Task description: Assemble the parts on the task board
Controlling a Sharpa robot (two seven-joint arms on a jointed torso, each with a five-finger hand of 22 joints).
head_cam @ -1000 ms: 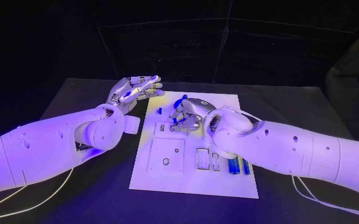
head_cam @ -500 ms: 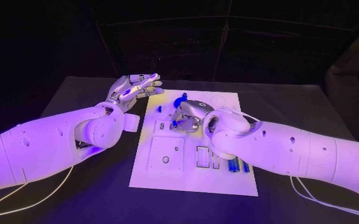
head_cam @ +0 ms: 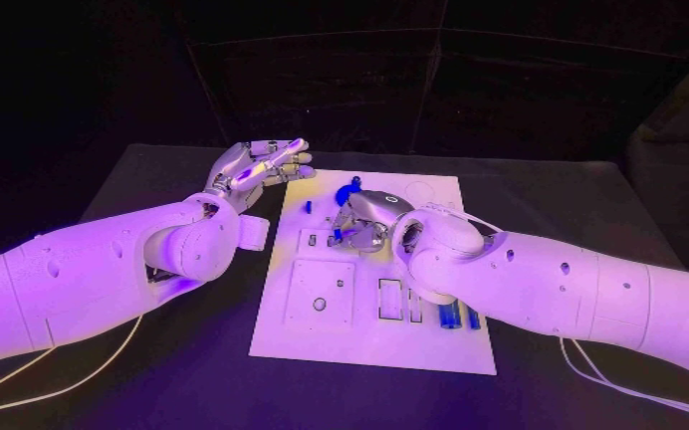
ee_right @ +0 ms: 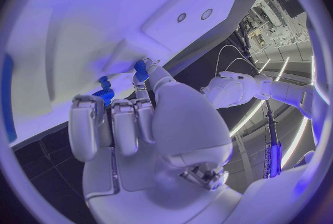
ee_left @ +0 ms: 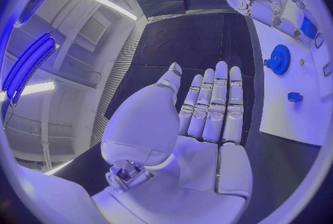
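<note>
The white task board (head_cam: 431, 345) lies in the middle of the black table. My right hand (head_cam: 362, 219) is low over the board's middle with its fingers curled down. In the right wrist view its thumb and a fingertip pinch a small blue part (ee_right: 141, 71) above the board (ee_right: 104, 8). A blue gear (head_cam: 349, 191) lies on the board just beyond that hand. My left hand (head_cam: 262, 164) hovers beside the board's far left corner, flat and holding nothing, with its fingers (ee_left: 211, 105) stretched out side by side. From the left wrist I see the gear (ee_left: 279, 59) and another small blue part (ee_left: 294, 96).
A small blue part (head_cam: 306, 207) sits near the board's left edge. Two long blue pieces (head_cam: 460, 317) lie at its right side under my right forearm. A square plate (head_cam: 322, 294) and narrow slots (head_cam: 389, 299) mark the board's near half. Black table surrounds the board.
The whole picture has shifted slightly. Both hands keep about the same places, the right one still low over the board's middle.
</note>
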